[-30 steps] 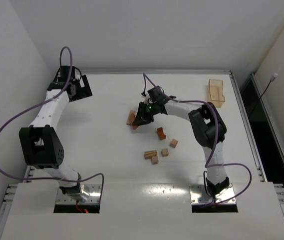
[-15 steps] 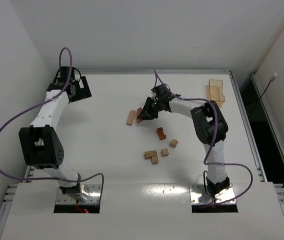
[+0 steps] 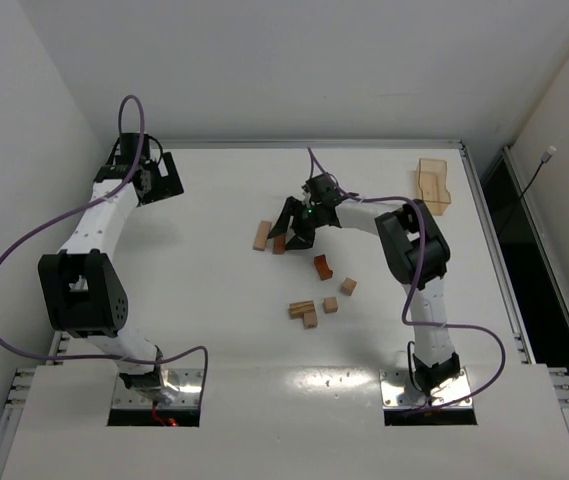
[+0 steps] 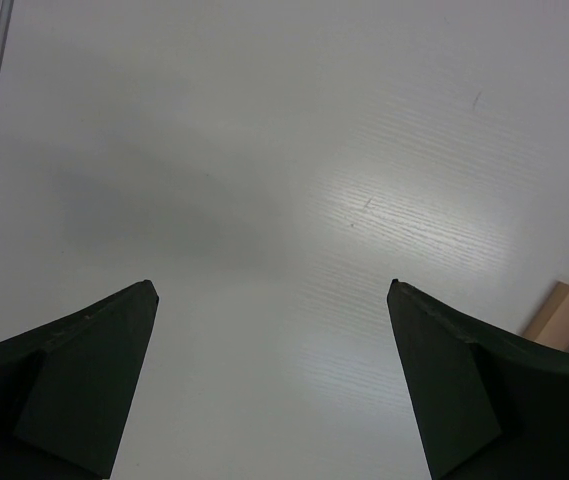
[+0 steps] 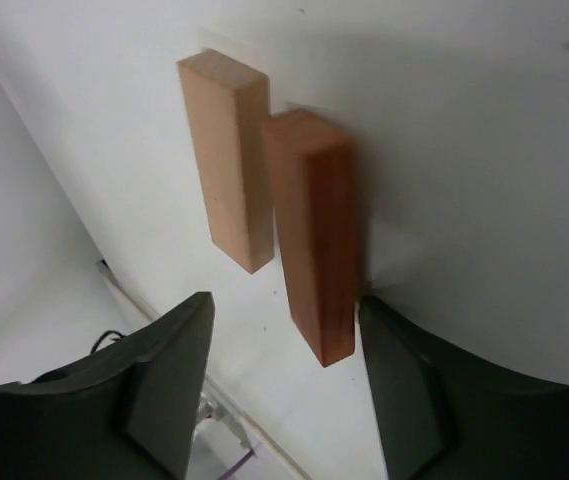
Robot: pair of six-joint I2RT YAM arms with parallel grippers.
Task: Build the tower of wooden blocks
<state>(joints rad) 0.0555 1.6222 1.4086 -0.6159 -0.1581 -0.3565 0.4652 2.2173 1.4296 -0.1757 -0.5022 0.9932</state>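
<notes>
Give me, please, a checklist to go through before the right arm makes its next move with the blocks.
1. Right tool open, not clamped on the reddish bar: ok, its jaws stand apart on either side of the bar.
2. Reddish bar lies alongside the tan bar: ok. Whether they touch: cannot tell.
3. Something stacked on the two bars: not ok, both tops are bare.
4. Left tool open and far from the bars: ok.
5. Loose blocks nearer the arm bases uncovered for picking: ok.
</notes>
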